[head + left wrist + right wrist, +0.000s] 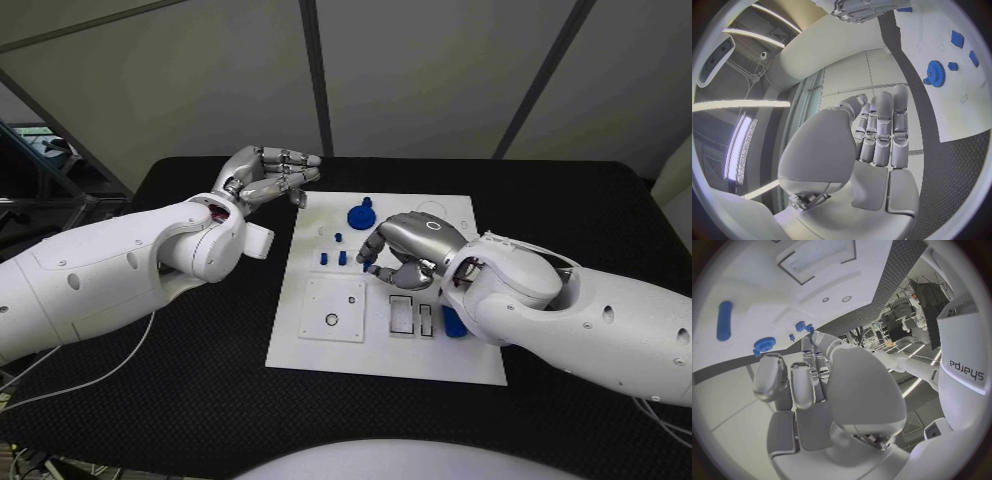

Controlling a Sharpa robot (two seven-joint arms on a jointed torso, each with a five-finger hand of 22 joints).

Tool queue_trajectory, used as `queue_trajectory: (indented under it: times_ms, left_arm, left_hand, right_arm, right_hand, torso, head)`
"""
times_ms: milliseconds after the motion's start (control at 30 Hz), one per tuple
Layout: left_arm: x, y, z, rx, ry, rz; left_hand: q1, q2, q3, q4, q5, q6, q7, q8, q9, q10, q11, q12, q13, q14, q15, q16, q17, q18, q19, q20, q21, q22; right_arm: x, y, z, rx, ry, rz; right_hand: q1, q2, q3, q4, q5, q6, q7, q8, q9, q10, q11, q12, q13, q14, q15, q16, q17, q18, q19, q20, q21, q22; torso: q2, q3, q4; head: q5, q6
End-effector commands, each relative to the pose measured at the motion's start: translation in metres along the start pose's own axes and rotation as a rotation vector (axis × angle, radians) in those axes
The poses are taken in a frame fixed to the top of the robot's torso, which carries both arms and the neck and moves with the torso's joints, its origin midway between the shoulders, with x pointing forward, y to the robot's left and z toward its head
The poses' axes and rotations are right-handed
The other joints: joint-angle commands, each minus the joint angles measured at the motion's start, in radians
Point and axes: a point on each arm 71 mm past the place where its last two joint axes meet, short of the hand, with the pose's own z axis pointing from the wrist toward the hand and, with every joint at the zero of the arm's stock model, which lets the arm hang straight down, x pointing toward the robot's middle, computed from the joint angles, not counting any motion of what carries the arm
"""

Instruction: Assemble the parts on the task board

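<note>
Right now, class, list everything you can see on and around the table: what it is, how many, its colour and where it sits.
Table: one, black, under everything.
Task board: one, white plate, middle of the table.
Gear: one, blue, far part of the board.
Small parts: several, blue, mid board beside the right hand; exact number unclear.
Cylinder: one, blue, near part of the board, partly under the right arm.
Square plate: one, white, on the board's near left part.
Left hand: one, silver, fingers nearly straight, holding nothing, over the board's far left corner.
Right hand: one, silver, curled over mid board; any grasp hidden.
</note>
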Motion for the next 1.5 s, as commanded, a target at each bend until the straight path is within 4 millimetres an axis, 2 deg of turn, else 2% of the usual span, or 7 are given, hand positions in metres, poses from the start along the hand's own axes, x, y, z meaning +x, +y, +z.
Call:
queue_trajectory:
  times_ms: [33, 267, 533, 1000, 1500]
  left_arm:
    - [0.002, -0.001, 0.002, 0.008, 0.012, -0.008]
    - [0.005, -0.001, 0.003, 0.008, 0.017, -0.012]
    - [0.006, 0.0, 0.004, 0.008, 0.02, -0.013]
    - [0.007, 0.0, 0.005, 0.007, 0.023, -0.015]
    - [0.008, 0.0, 0.006, 0.005, 0.028, -0.017]
  left_hand:
    - [-0.004, 0.006, 0.0, -0.008, -0.004, -0.002, 0.006, -0.004, -0.002, -0.008, 0.004, 0.001, 0.001, -0.008, 0.002, -0.006, -0.002, -0.018, -0.007, 0.001, -0.007, -0.002]
    - [-0.004, 0.007, 0.0, -0.009, -0.004, -0.003, 0.006, -0.005, -0.002, -0.009, 0.005, 0.001, 0.001, -0.008, 0.002, -0.006, -0.003, -0.018, -0.007, 0.001, -0.008, -0.002]
    - [-0.004, 0.007, 0.0, -0.009, -0.004, -0.003, 0.006, -0.005, -0.002, -0.009, 0.005, 0.001, 0.001, -0.008, 0.002, -0.006, -0.003, -0.018, -0.007, 0.001, -0.008, -0.002]
    - [-0.005, 0.007, 0.0, -0.01, -0.004, -0.003, 0.007, -0.005, -0.002, -0.011, 0.005, 0.002, 0.001, -0.009, 0.003, -0.007, -0.004, -0.018, -0.007, 0.002, -0.009, -0.003]
    - [-0.005, 0.007, 0.0, -0.01, -0.004, -0.003, 0.007, -0.005, -0.002, -0.011, 0.005, 0.002, 0.001, -0.009, 0.003, -0.007, -0.004, -0.018, -0.007, 0.002, -0.009, -0.003]
  right_arm:
    - [0.008, 0.005, 0.002, -0.026, 0.018, 0.018]
    - [0.026, 0.011, 0.005, -0.036, 0.066, 0.03]
    - [0.036, 0.012, 0.006, -0.038, 0.087, 0.036]
    - [0.043, 0.012, 0.007, -0.037, 0.107, 0.038]
    - [0.047, 0.01, 0.01, -0.03, 0.129, 0.028]
  right_hand:
    - [-0.011, -0.002, 0.006, 0.0, 0.001, 0.005, 0.0, -0.004, 0.001, 0.005, 0.0, -0.001, -0.001, 0.049, -0.004, 0.004, -0.001, -0.011, 0.005, 0.0, 0.0, -0.001]
    - [-0.011, -0.002, 0.006, 0.0, 0.001, 0.005, 0.001, -0.004, 0.001, 0.005, 0.0, -0.002, -0.001, 0.049, -0.004, 0.004, -0.001, -0.011, 0.006, 0.0, 0.0, -0.001]
    - [-0.012, -0.002, 0.006, 0.0, 0.002, 0.004, 0.001, -0.004, 0.001, 0.005, 0.0, -0.002, -0.002, 0.049, -0.004, 0.004, -0.001, -0.011, 0.005, 0.0, 0.0, -0.002]
    - [-0.014, -0.002, 0.007, 0.0, 0.002, 0.004, 0.001, -0.005, 0.001, 0.005, 0.0, -0.002, -0.002, 0.049, -0.004, 0.004, -0.002, -0.011, 0.005, 0.0, 0.0, -0.002]
    - [-0.019, -0.002, 0.007, 0.0, 0.004, 0.003, 0.002, -0.006, 0.001, 0.004, 0.001, -0.004, -0.003, 0.049, -0.003, 0.003, -0.003, -0.011, 0.004, 0.0, -0.001, -0.003]
  torso:
    - [0.001, 0.0004, -0.0014]
    - [0.001, 0.0011, -0.0013]
    - [0.001, 0.0012, -0.0008]
    - [0.001, 0.0014, -0.0013]
    - [0.001, 0.0012, -0.0011]
  head:
    - [0.012, -0.004]
    - [0.027, -0.012]
    - [0.041, -0.023]
    - [0.05, -0.034]
    - [0.054, -0.04]
